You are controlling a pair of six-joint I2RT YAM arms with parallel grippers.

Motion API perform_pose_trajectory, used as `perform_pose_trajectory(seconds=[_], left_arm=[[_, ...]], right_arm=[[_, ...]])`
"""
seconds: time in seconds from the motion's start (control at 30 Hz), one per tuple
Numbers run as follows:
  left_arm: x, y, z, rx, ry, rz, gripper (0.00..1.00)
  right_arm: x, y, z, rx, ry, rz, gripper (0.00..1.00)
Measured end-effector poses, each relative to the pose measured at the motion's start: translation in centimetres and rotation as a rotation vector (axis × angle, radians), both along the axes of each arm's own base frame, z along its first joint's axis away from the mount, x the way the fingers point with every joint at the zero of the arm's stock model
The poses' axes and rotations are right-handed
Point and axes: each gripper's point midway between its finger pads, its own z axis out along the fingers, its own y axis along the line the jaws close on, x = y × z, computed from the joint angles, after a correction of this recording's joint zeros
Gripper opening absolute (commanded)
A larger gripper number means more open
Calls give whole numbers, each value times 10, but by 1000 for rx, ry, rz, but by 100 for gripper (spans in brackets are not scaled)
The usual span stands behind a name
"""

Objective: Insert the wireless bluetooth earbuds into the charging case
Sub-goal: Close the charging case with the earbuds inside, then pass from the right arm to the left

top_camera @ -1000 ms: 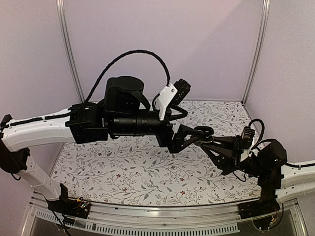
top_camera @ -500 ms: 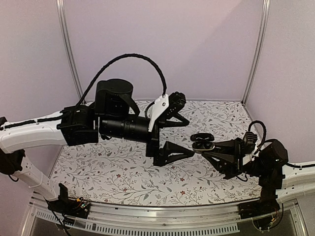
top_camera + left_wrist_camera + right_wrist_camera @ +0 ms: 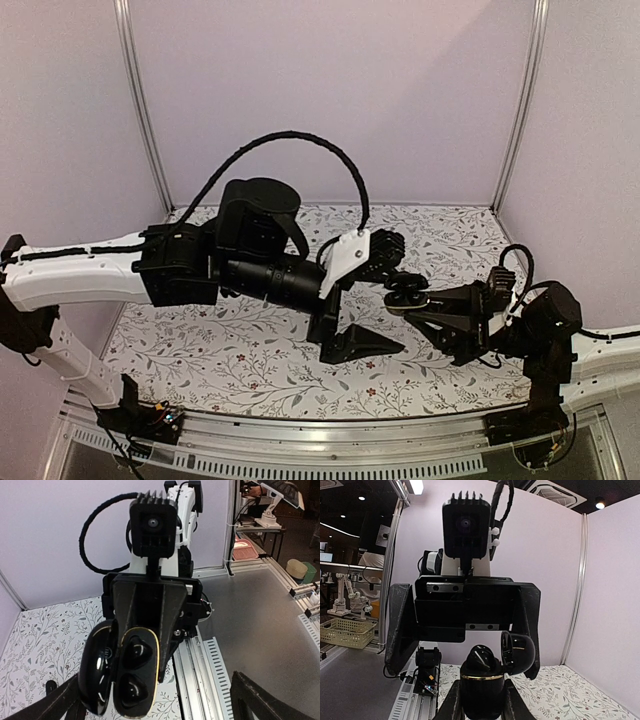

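Two tiny glossy black earbuds appear seated in a smooth black pebble-shaped charging case with a gold rim, its lid hinged open facing the left arm above the floral tabletop, pinched by the right gripper fingers, the left gripper fingers wide apart nearby.

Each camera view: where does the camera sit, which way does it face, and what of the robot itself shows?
Top external: above and behind the bases, looking down on the table; both arms show, the open left gripper facing the right gripper, shut on the charging case.
Left wrist: on the left arm, facing the right arm head-on; left fingers at the bottom corners.
Right wrist: on the right arm, facing the left arm; right fingers at the bottom.
Shared: both wrist views show the open case.
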Motion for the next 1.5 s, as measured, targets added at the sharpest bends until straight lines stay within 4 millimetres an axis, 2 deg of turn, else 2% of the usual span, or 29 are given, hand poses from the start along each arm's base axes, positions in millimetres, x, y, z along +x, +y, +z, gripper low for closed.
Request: perform_pose_trajectory(seconds=[0.27,0.6,0.8,0.93,1.07,1.3,1.5], left_arm=[[-21,-3,0,4,-89,-30,97],[-17,-5,-6,38,-239,73,94],[11,3,-12,58,-315,238,100],[33,21,-25,87,-426,369,100],[49,30,-21,84,-533,461,99],[64,34,-1,56,-647,547,81],[64,27,-9,99,-681,524,75]], right_arm=[[3,-1,0,6,29,-10,0],[4,-1,0,12,63,-6,0],[13,0,1,11,106,-45,0],[24,4,4,0,181,-75,2],[34,11,7,-15,274,-90,1],[41,22,-12,-78,412,-85,0],[45,23,-17,-82,469,-90,0]])
